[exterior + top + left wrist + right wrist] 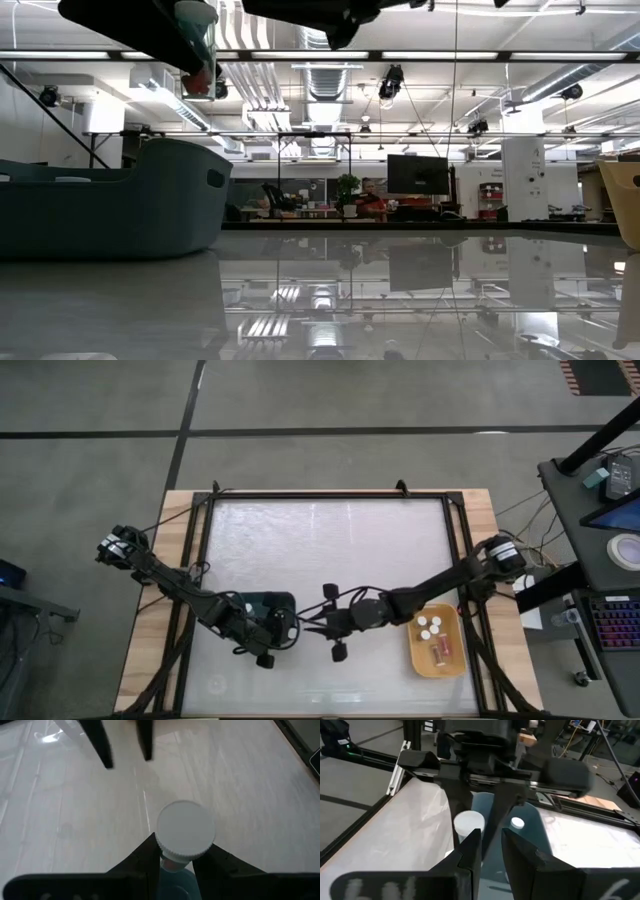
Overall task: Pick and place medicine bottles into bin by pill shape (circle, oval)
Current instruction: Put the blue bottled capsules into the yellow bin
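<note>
My left gripper [288,630] is shut on a small medicine bottle with a round white cap [185,831], above the table at the right end of the dark teal tray [262,603]. The low view shows the bottle's reddish lower end [200,78] high above the table. My right gripper [312,625] faces it from the right, nearly shut and empty; its two fingers [104,747] show beyond the bottle. The bottle also shows in the right wrist view [468,823]. One white-capped bottle [517,823] stands in the teal tray. Several bottles [432,628] lie in the yellow-orange tray [452,662]. My left gripper pinches the bottle between its two fingers [147,857], on the body just under the cap [175,856]. The cap stands above the fingers, facing up. The bottle is lifted clear of the table and of the teal tray.
The teal tray [110,200] stands at the left and the yellow-orange tray [630,195] at the right of the low view. The two grippers are close together in the middle of the table's near half. Bare tabletop [330,545] lies behind them.
</note>
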Available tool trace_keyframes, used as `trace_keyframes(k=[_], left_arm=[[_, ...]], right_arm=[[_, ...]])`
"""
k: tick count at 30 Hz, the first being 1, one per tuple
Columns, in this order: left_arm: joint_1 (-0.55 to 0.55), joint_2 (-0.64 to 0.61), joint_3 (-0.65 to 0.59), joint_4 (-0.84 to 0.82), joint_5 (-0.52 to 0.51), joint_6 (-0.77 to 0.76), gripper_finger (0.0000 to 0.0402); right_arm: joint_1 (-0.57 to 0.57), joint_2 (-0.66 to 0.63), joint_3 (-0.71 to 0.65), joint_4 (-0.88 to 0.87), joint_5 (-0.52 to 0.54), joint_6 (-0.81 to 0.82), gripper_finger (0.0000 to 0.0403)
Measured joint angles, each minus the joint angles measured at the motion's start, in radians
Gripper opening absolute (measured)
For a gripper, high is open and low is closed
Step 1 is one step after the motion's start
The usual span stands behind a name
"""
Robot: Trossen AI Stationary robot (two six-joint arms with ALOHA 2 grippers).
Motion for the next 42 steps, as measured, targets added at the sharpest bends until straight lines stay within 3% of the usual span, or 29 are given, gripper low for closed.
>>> trace_keyframes(k=[12,27,42], left_arm=[[0.0,0.0,-0.001,-0.002,-0.005,0.0,0.008],[0.001,0.0,-0.001,-0.002,-0.03,0.007,0.008],[0.019,0.0,-0.002,0.086,-0.059,0.131,0.008]], right_arm=[[0.016,0.039,0.073,-0.068,0.0,0.017,0.0077],[0.018,0.041,0.071,-0.059,0.001,0.03,0.0206],[0.015,0.041,0.068,-0.019,0.009,-0.014,0.0215]])
